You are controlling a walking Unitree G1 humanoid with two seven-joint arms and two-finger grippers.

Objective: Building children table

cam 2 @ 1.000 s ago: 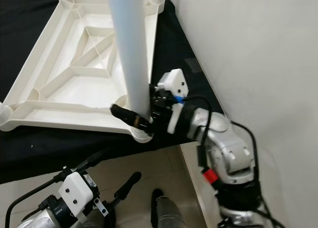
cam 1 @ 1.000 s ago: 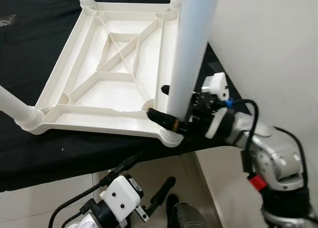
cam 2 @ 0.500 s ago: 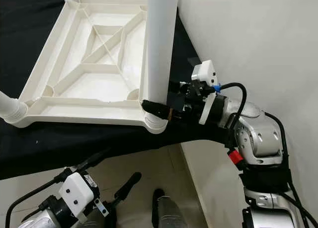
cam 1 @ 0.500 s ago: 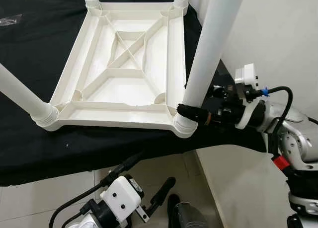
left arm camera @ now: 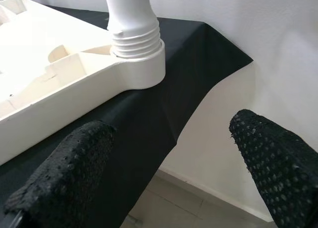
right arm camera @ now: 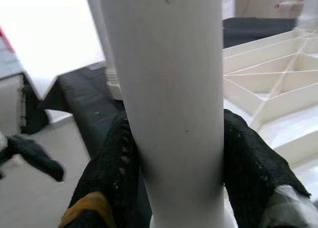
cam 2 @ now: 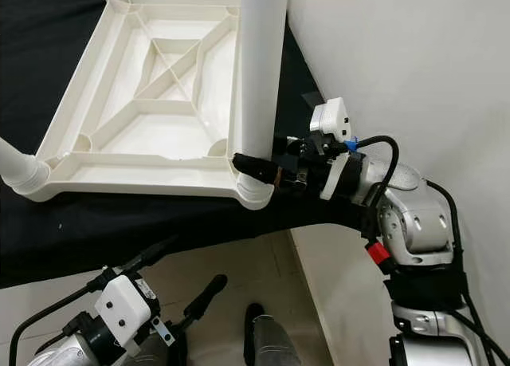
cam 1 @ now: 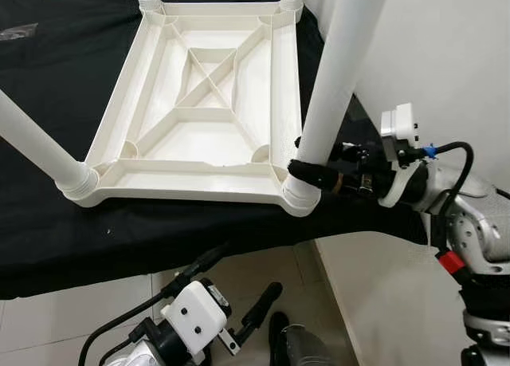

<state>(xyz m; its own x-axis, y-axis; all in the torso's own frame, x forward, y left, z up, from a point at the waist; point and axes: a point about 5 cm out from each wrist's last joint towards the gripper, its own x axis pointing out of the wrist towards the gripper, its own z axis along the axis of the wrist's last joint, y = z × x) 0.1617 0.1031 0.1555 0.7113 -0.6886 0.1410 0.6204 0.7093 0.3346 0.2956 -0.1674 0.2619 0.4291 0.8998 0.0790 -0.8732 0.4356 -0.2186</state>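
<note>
On upturned white tabletop (cam 1: 209,111): four legs up, last near-corner leg (cam 1: 331,87) clamped by right gripper (cam 1: 307,175), maybe still tightening; left gripper (left arm camera: 164,178) apart, idle.

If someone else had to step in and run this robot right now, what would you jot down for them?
Right gripper: shut around the base of the near-right white leg, just above its corner socket.
Left gripper: open, idle, by the table's near edge.
The upside-down table top lies on the black cloth.
Done: a leg stands at each of the four corners; near-left leg is in.
Left: the held leg's threads look seated; check it is tight, then release and turn the table upright.
</note>
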